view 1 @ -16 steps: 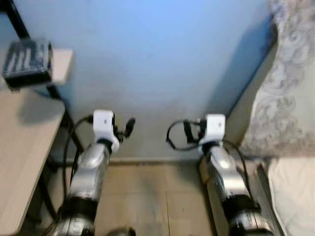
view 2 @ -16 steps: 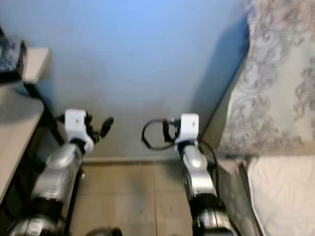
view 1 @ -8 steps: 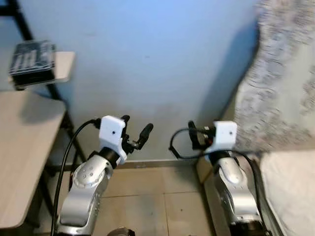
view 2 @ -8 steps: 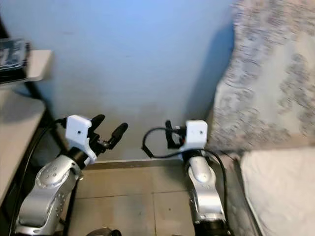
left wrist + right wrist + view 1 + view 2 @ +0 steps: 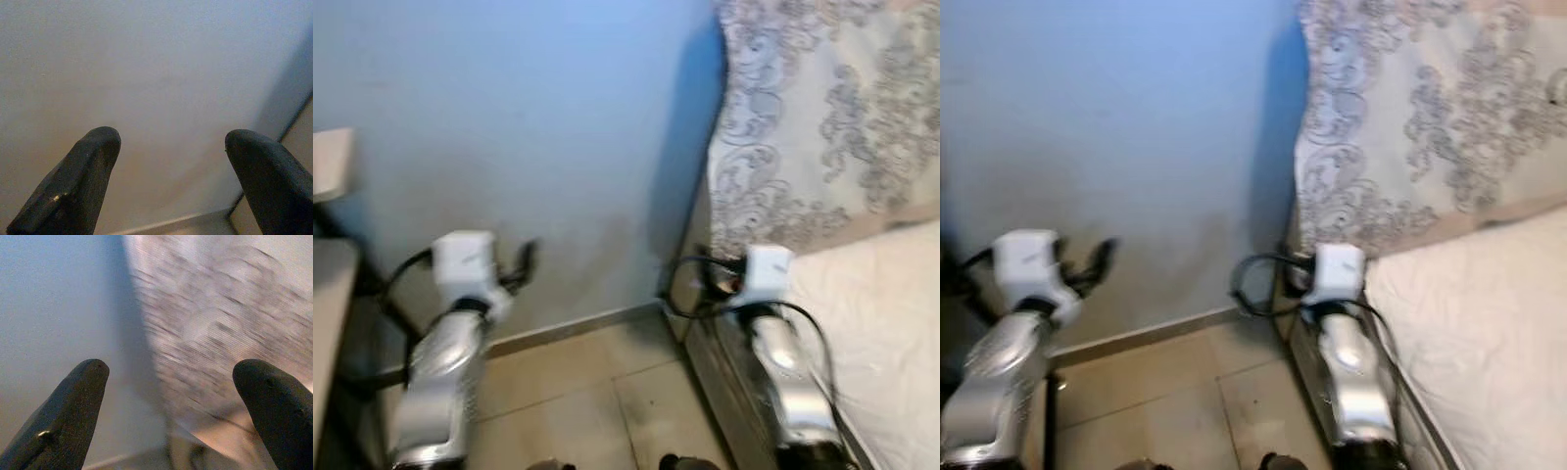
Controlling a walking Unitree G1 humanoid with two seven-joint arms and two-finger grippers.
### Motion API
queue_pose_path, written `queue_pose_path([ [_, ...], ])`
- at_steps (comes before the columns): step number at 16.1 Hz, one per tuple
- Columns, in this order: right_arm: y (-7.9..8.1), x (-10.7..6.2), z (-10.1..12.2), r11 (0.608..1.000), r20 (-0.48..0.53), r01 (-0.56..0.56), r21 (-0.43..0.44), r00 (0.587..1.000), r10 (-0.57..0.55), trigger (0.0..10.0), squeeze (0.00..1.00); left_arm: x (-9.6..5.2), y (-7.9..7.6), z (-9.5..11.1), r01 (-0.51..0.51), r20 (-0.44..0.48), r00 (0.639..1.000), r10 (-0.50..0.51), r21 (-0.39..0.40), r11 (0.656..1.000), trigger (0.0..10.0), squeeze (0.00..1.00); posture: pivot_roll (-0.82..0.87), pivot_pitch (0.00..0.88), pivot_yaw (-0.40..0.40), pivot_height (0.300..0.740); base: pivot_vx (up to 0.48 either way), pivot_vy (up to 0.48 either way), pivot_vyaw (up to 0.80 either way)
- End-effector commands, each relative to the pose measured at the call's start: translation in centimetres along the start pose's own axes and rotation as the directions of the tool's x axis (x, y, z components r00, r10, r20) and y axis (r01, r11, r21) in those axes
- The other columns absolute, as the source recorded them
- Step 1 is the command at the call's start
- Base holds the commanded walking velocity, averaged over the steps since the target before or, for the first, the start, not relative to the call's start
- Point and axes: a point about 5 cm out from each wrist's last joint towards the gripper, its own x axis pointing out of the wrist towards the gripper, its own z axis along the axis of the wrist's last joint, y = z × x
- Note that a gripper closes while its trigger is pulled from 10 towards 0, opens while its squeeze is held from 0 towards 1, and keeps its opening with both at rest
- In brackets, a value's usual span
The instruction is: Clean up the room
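now the head views have swung toward the bed (image 5: 862, 294): a second ago the surface (image 5: 328, 284) with its dark box sat well in frame, and only its edge remains, far from the bed across the blue wall (image 5: 529, 127). nothing to tidy is in sight, so i judge the robot is turning to search. the left wrist view has the left gripper (image 5: 171, 171) spread apart, empty, facing the wall. the right wrist view has the right gripper (image 5: 171, 406) likewise apart, aimed at the bed's patterned cover (image 5: 220, 323).
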Motion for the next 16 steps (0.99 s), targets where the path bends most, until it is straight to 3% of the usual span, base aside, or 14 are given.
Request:
queue_pose_path([
  [1, -0.6, -0.1, -0.4, 1.000, -0.019, 0.023, 0.021, 1.000, -0.023, 10.0, 0.00, 0.0, -0.4, -0.3, 0.019, -0.008, 1.000, -0.019, -0.013, 1.000, 10.0, 0.00, -0.03, 0.000, 0.001, 0.740, 0.000, 0.000, -0.66],
  [3, -0.4, 0.2, -0.2, 1.000, -0.009, 0.002, 0.008, 1.000, -0.002, 10.0, 0.00, 0.4, -2.8, -0.3, 0.170, -0.012, 0.985, -0.170, -0.002, 0.985, 10.0, 0.00, -0.03, 0.000, 0.002, 0.740, 0.000, 0.000, -0.64],
  [5, 0.1, 0.2, -0.1, 1.000, -0.001, -0.013, 0.011, 1.000, 0.013, 10.0, 0.00, 0.6, -3.6, -0.1, 0.254, -0.008, 0.967, -0.254, -0.012, 0.967, 10.0, 0.00, -0.04, 0.000, 0.008, 0.740, 0.000, 0.000, -0.62],
  [7, 0.6, 0.4, 0.0, 0.999, 0.010, -0.034, 0.012, 0.999, 0.033, 10.0, 0.00, 1.0, -3.8, 0.4, 0.297, 0.012, 0.955, -0.297, 0.031, 0.954, 10.0, 0.00, -0.04, 0.000, 0.012, 0.740, 0.000, 0.000, -0.62],
  [10, 1.0, 0.6, 0.1, 0.999, 0.012, -0.043, 0.024, 0.999, 0.043, 10.0, 0.00, 0.6, -5.2, 1.6, 0.455, 0.084, 0.884, -0.459, 0.064, 0.888, 10.0, 0.00, -0.05, 0.000, 0.022, 0.740, 0.000, -0.160, -0.62],
  [12, 1.0, 0.9, 0.2, 0.998, 0.016, -0.045, 0.034, 0.999, 0.044, 10.0, 0.00, 0.3, -5.7, 1.9, 0.519, 0.106, 0.846, -0.523, 0.067, 0.852, 10.0, 0.00, -0.05, 0.000, 0.024, 0.740, 0.000, -0.480, -0.62],
  [16, 1.0, 1.2, 0.2, 0.998, 0.016, -0.048, 0.033, 0.999, 0.048, 10.0, 0.00, 0.4, -6.0, 1.8, 0.551, 0.109, 0.826, -0.553, 0.058, 0.833, 10.0, 0.00, -0.05, 0.000, 0.018, 0.740, 0.000, 0.000, -0.62],
])
